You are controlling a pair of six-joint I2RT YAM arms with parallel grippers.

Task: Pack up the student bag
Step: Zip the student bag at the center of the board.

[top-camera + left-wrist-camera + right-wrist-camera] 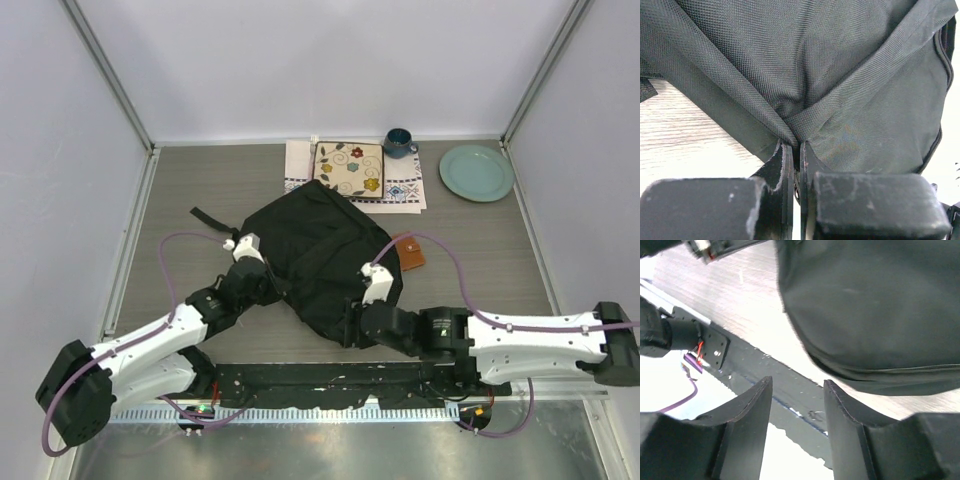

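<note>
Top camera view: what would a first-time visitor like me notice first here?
A big black backpack slumps in the middle of the table. The left fingers pinch a fold of its fabric, while the right fingers stand open, short of its near edge and holding nothing. Along the table's far edge sit a flowered square plate, a blue mug and a teal plate.

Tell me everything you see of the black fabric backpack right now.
The large black woven-fabric backpack lies slumped and crumpled mid-table, a strap trailing left. The left gripper is shut on a pinched fold of its left edge; the open right gripper sits by its near edge, gripping nothing.
</note>
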